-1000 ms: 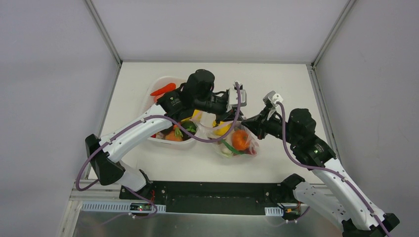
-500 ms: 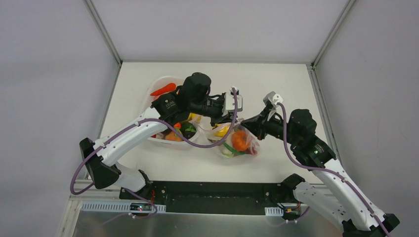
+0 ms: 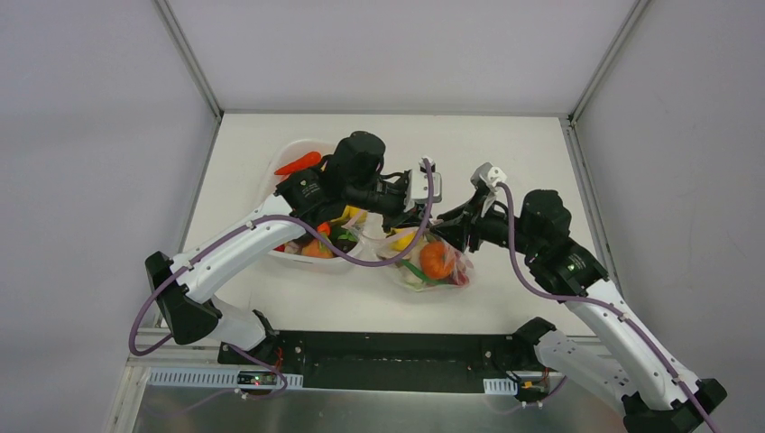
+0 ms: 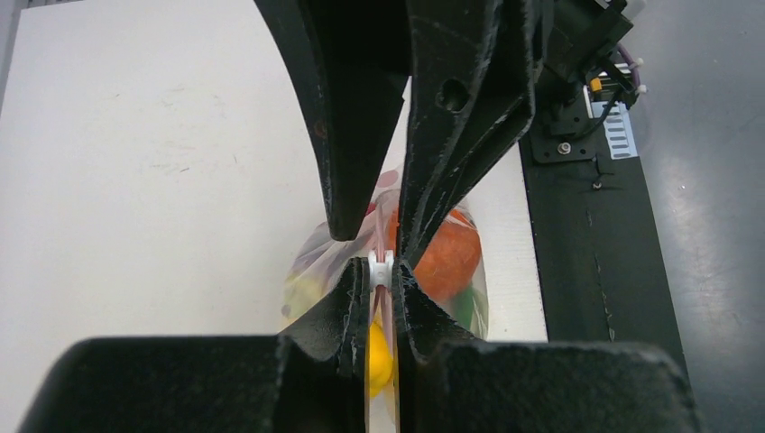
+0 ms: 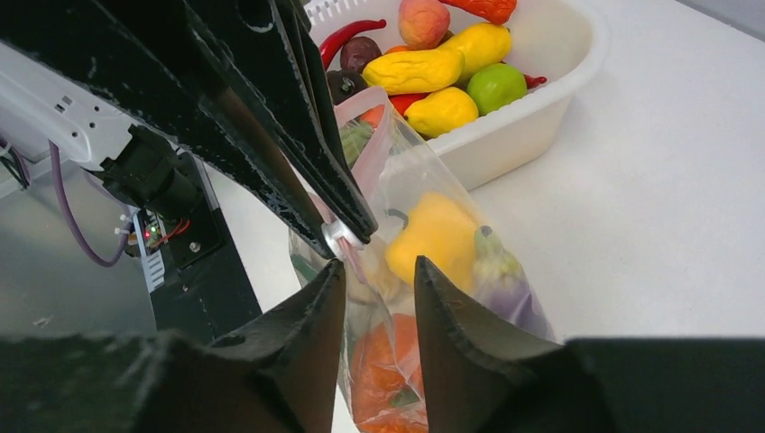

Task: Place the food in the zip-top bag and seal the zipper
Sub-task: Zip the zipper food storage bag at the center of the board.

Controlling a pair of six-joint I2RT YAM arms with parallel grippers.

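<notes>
On the tabletop [image 3: 514,162], just right of the white tub [image 5: 541,122], the zip-top bag [image 5: 424,167] is held mouth-up, its belly sagging onto the surface on the near side. Its long mouth edge runs left to right, from the tub side toward the right arm, and the pink zipper [image 5: 354,260] follows that line. The left pincer [image 4: 382,275] is clamped tight on that edge, with a small white nub [image 4: 381,263] showing at its tips. The right pincer [image 5: 379,284] sits just right of it, jaws a narrow way apart astride the same strip; I cannot tell whether they touch it. Inside the bag are an orange fruit [image 3: 437,260], a yellow piece [image 5: 437,236] and a purple-and-white one [image 5: 507,281]. More food [image 5: 424,70] lies in the tub: yellow, green and red.
</notes>
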